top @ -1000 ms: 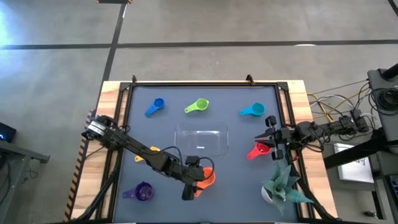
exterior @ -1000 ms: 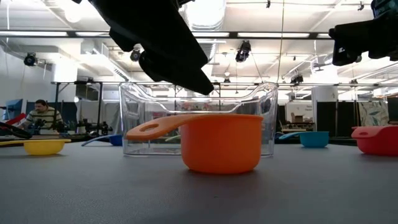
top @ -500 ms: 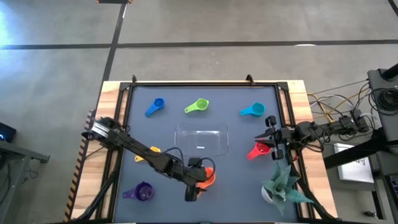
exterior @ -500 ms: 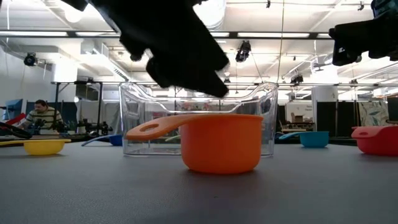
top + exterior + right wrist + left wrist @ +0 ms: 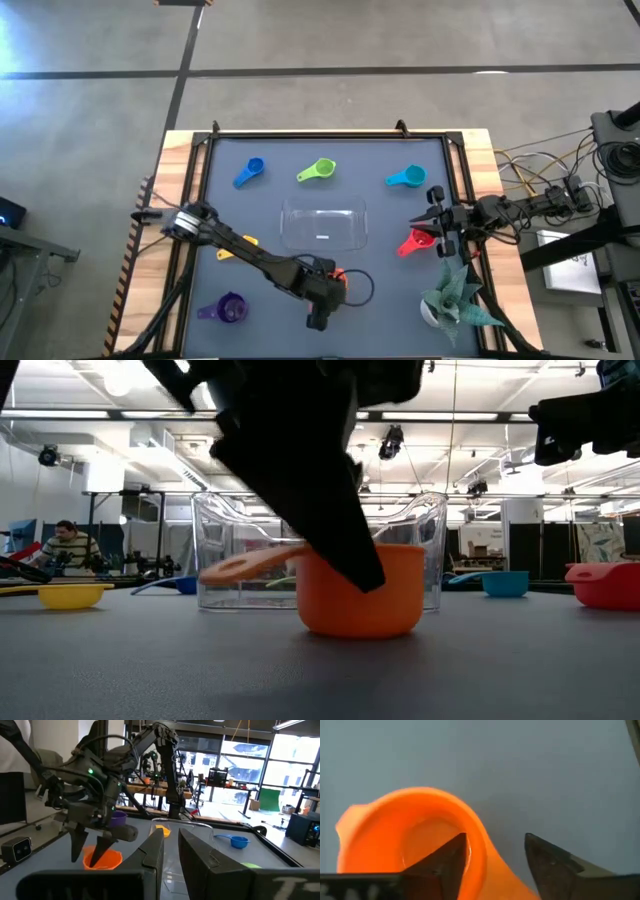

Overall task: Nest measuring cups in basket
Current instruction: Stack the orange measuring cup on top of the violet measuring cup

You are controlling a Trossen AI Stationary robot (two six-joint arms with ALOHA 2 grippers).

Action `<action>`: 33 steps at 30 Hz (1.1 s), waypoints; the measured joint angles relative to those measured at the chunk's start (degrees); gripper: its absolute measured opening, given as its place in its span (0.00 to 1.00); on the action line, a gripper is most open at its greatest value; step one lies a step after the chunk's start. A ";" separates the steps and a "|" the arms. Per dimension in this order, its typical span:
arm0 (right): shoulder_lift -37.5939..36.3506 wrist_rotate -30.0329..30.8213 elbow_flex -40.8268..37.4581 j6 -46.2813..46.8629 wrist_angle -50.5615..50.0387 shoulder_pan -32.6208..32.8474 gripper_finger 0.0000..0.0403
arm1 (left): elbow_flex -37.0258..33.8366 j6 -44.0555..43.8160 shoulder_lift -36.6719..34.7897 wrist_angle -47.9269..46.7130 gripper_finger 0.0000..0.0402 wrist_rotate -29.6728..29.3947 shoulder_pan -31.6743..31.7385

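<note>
The left hand, lower centre of the high view, is straddling the orange cup's wall, fingers apart; it should pinch squarely before lifting.

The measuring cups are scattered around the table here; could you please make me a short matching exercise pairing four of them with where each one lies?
Column one:
1. orange cup
2. red cup
3. purple cup
4. green cup

Column two:
a. beside the right gripper
b. on the far side of the basket, in the middle of the back row
c. at the table's near left corner
d. its rim between the left gripper's fingers, near side of the basket

Pairs: 1-d, 2-a, 3-c, 4-b
</note>
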 joint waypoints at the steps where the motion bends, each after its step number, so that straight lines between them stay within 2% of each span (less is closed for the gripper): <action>1: 0.00 0.00 0.00 0.01 0.02 0.00 0.12 | 0.73 0.36 0.18 -0.47 0.40 0.02 0.00; 7: 0.00 0.00 0.00 0.00 0.02 0.00 0.12 | 0.59 1.13 -1.01 -1.86 0.08 0.06 0.20; 9: 0.00 0.00 0.00 0.00 0.02 0.00 0.12 | 0.56 1.13 -1.84 -2.07 0.03 0.25 0.20; 15: 0.00 0.00 0.00 0.00 0.01 0.02 0.12 | 0.47 2.48 -3.14 -4.33 0.01 1.33 -0.12; 19: 0.00 0.02 0.00 0.00 0.02 0.02 0.12 | 0.45 2.34 -6.13 -11.70 0.01 1.04 -1.23; 24: 0.00 0.00 0.00 0.00 0.02 0.02 0.12 | -0.06 0.46 -12.50 -20.08 0.00 -2.46 -4.87; 29: 0.02 0.00 0.00 0.00 0.04 0.02 0.12 | -4.53 -7.63 -20.74 -27.04 0.00 -4.71 -9.76; 33: 0.02 0.00 0.00 0.00 0.04 0.02 0.12 | -11.64 -17.33 -28.05 -28.15 0.00 -5.19 -15.37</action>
